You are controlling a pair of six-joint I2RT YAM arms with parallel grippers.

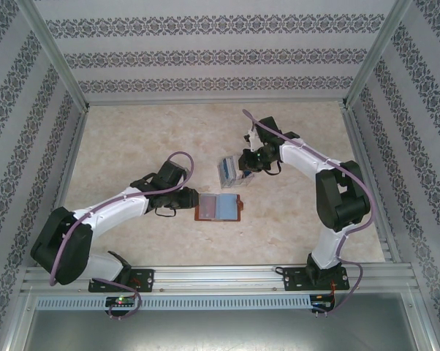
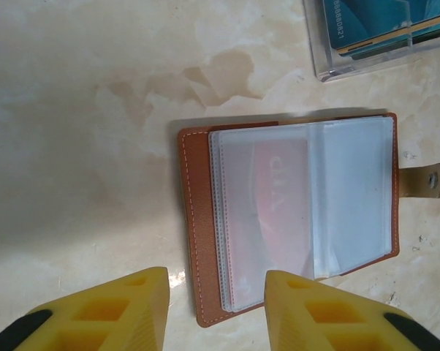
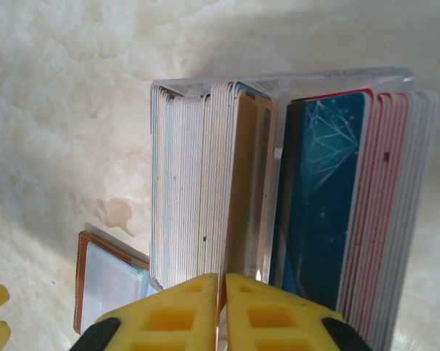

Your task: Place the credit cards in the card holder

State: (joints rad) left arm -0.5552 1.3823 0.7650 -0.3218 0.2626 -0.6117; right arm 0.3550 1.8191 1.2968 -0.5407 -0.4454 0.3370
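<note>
The card holder [image 1: 218, 207] lies open on the table, a brown case [image 2: 196, 219] with pale clear sleeves; a red card [image 2: 278, 197] shows through one sleeve. My left gripper [image 2: 216, 278] is open and hangs over the holder's near left corner, one yellow finger on each side. The credit cards [image 3: 198, 219] stand on edge in a clear box [image 1: 229, 170], with a blue card [image 3: 326, 197] and red ones on the right. My right gripper [image 3: 221, 281] is shut on the edge of one thin card in the middle of the box.
The clear box [image 2: 366, 51] stands just behind the holder, close to its clasp tab [image 2: 428, 179]. The holder's corner [image 3: 107, 281] shows beside the box. Patterned walls and a metal frame enclose the pale marbled table [image 1: 132, 139].
</note>
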